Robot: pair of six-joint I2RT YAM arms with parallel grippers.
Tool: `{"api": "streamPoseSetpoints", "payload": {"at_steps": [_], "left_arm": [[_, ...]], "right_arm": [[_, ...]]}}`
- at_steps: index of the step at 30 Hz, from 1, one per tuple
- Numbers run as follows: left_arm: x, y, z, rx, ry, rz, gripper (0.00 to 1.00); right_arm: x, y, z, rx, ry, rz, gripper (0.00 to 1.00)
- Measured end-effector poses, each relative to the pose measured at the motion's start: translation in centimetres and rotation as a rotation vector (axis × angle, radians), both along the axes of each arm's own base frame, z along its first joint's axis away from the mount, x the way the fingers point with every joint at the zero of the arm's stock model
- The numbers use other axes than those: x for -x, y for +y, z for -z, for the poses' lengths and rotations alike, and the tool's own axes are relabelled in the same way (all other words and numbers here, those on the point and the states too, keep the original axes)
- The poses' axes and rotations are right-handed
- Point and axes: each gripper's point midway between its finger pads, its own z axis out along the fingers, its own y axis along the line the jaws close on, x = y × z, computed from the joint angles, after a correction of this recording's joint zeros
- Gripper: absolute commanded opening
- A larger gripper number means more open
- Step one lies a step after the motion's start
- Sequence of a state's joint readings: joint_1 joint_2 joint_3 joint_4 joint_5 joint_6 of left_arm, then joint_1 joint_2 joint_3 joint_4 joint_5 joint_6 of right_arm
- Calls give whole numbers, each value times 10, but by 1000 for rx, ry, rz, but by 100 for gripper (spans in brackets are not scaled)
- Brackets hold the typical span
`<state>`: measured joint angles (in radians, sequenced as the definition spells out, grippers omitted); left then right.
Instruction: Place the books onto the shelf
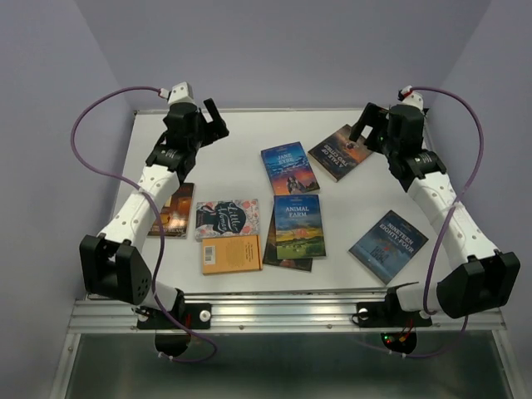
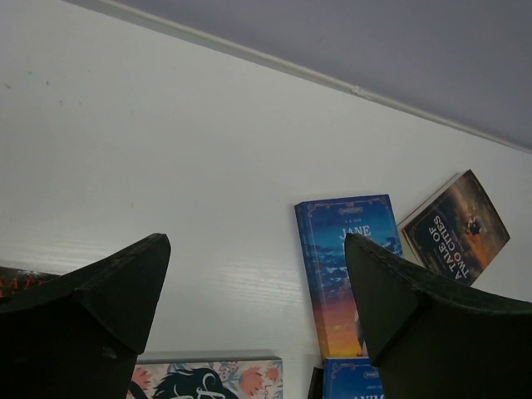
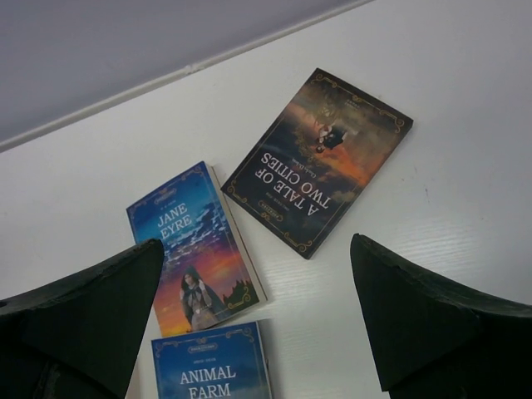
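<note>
The metal rail (image 1: 283, 309) sits closest to me in the overhead view, with both arms bolted to it and reaching out over the white table (image 1: 241, 154). The left gripper (image 1: 216, 118) hangs over the far left of the table, jaws spread wide and holding nothing. The right gripper (image 1: 363, 125) hangs at the far right, equally wide and empty, just beside the Two Cities book (image 1: 339, 151).

All the books lie flat on the table. The Jane Eyre book (image 1: 289, 168) is in the middle. The Animal Farm book (image 1: 298, 225) lies nearer me, on top of a dark book (image 1: 287, 259). The orange book (image 1: 230, 253) is just beside the floral book (image 1: 227, 219). A brown book (image 1: 176, 209) is partly under the left arm, and the Nineteen Eighty-Four book (image 1: 388, 244) is near the right arm.

From the left wrist I see black fingers (image 2: 100, 307) far apart over bare table. Beyond them are the Jane Eyre book (image 2: 345, 266) and the Two Cities book (image 2: 461, 224).

From the right wrist the fingers (image 3: 83, 316) are just as wide. The Two Cities book (image 3: 320, 162) lies ahead, the Jane Eyre book (image 3: 195, 249) to its left, and the Animal Farm book (image 3: 212, 370) at the bottom edge.
</note>
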<state>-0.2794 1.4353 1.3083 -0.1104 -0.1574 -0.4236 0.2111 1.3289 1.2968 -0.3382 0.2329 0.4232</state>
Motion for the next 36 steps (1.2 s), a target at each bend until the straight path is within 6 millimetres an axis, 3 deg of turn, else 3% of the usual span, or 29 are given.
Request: {"api": "streamPoseSetpoints", "payload": {"at_steps": [5, 8, 13, 18, 22, 25, 27, 32, 36], "left_arm": [[-3, -20, 14, 37, 36, 93, 99], [-8, -41, 33, 72, 77, 184, 99], [-23, -81, 86, 107, 202, 298, 99], [-29, -120, 154, 113, 355, 385, 90], [-30, -137, 184, 105, 421, 415, 79], [-33, -150, 196, 115, 448, 443, 74], [-37, -154, 202, 116, 456, 449, 70], [-37, -153, 218, 83, 486, 438, 65], [-38, -150, 226, 66, 506, 424, 60]], "right_arm": [[-3, 19, 14, -9, 36, -111, 100], [-9, 35, 33, -17, 83, -196, 100], [-20, 65, 96, -28, 222, -342, 100], [-25, 90, 172, -30, 382, -431, 100], [-21, 105, 210, -50, 451, -498, 100], [-22, 115, 224, -68, 458, -535, 98], [-24, 118, 228, -74, 455, -542, 86], [-26, 124, 248, -97, 476, -562, 78], [-28, 132, 250, -113, 464, -586, 64]]}}
